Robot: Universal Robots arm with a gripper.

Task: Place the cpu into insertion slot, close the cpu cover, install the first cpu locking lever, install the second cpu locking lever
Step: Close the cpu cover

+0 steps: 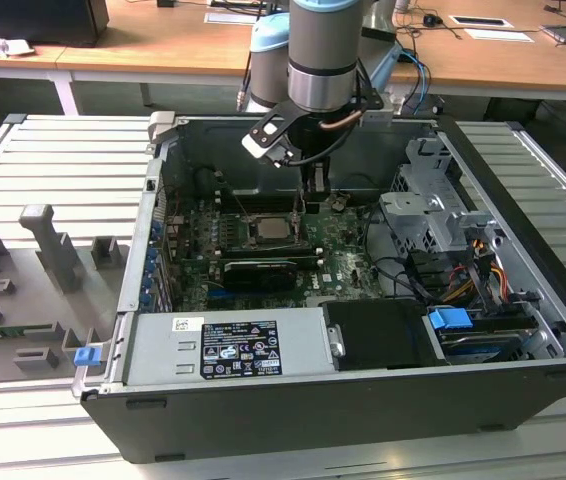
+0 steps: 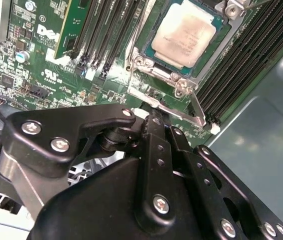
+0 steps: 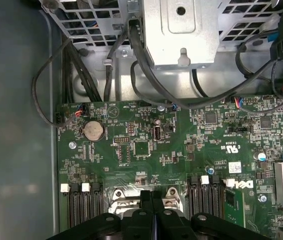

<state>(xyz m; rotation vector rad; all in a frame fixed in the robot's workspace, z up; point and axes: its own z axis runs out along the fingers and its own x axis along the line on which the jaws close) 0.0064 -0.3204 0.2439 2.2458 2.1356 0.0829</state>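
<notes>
Wooden desks (image 1: 163,40) line the back of the room, and a slatted grey metal surface (image 1: 53,160) carries an open computer case (image 1: 363,420) with its motherboard facing up. In the exterior view the arm's gripper (image 1: 310,190) reaches down into the case, close over the board. The cpu (image 1: 266,231) already sits in the insertion slot (image 1: 285,243), between 7 and 8 o'clock from the fingers and near them. The power supply (image 1: 228,345) lies farther off toward 6 o'clock. In the second wrist view the gripper (image 2: 155,120) has its two black fingers clenched together with nothing between them. Just past their tips the edge of the raised silver cpu cover (image 2: 181,114) runs crosswise to the line of the fingers. Whether the tips touch it or only stand just beside it I cannot tell. Beyond the cover lies the cpu (image 2: 189,32), its pale metal top up. The cpu cover (image 2: 161,70) is still open, standing up beside it. Long black memory slots (image 2: 106,35) flank the socket. In the first wrist view the gripper (image 3: 152,196) shows its fingers meeting along a thin seam. They stand between two banks of memory slots (image 3: 201,195), with the green motherboard (image 3: 141,145) and the black cables (image 3: 146,75) beyond.
</notes>
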